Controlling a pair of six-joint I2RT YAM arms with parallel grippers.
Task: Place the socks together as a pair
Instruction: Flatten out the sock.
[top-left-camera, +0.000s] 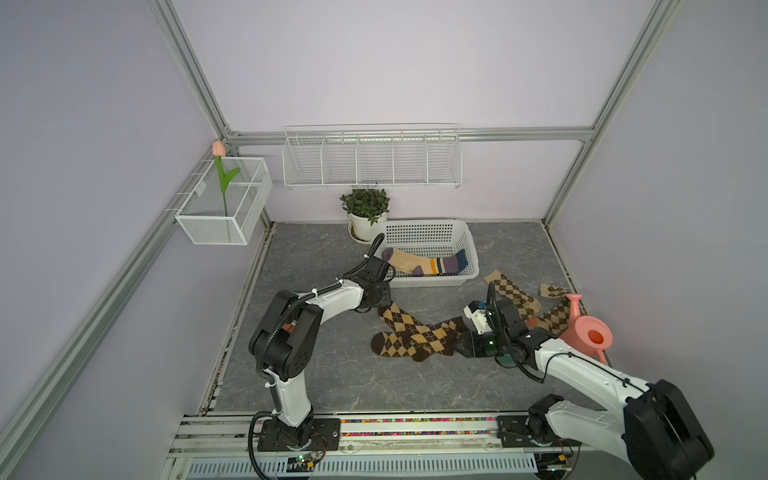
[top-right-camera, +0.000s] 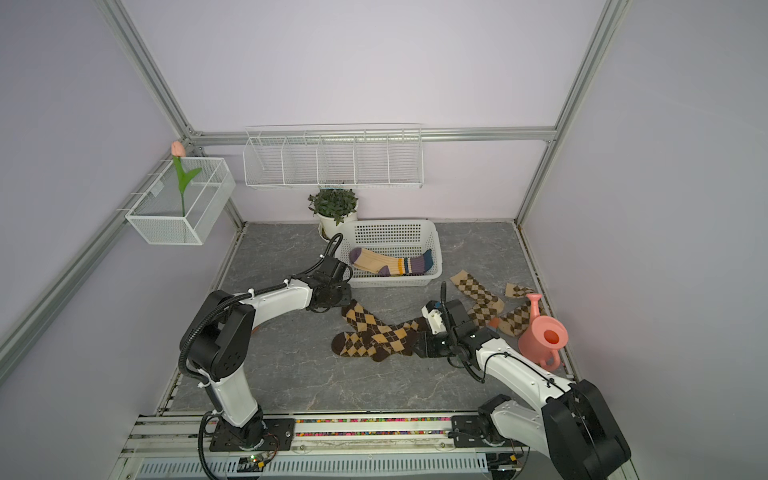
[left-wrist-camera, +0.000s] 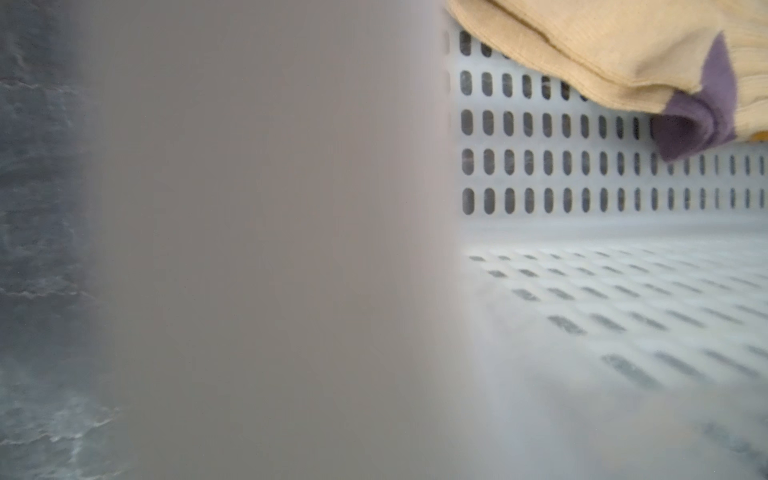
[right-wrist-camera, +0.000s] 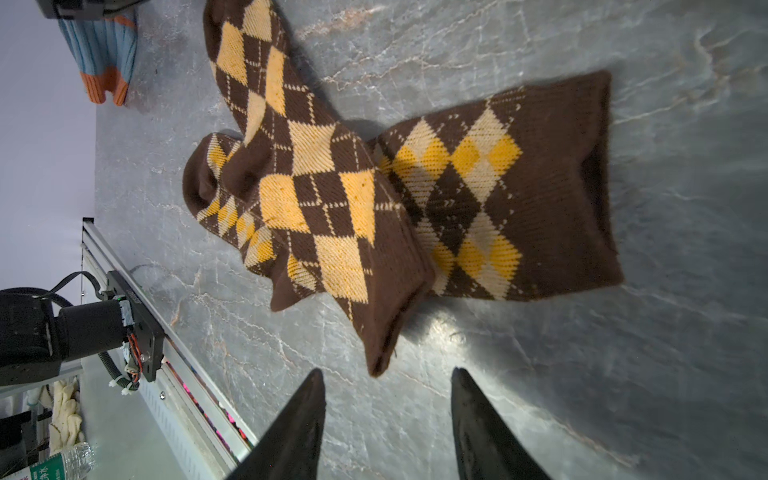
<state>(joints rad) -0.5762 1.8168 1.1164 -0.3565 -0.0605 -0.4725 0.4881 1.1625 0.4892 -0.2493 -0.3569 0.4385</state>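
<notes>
Two dark-brown argyle socks lie crossed on the grey tabletop. My right gripper is open just short of one sock's cuff tip, with nothing between its fingers. Two tan argyle socks lie at the right. Cream socks with purple toes rest in the white basket. A blue sock with orange stripes shows in the right wrist view. My left gripper is at the basket's front left corner. Its jaws are hidden, and the left wrist view is mostly a blur.
A pink watering can stands at the right edge beside the tan socks. A potted plant sits at the basket's back left corner. On the walls hang a wire shelf and a mesh box with a tulip.
</notes>
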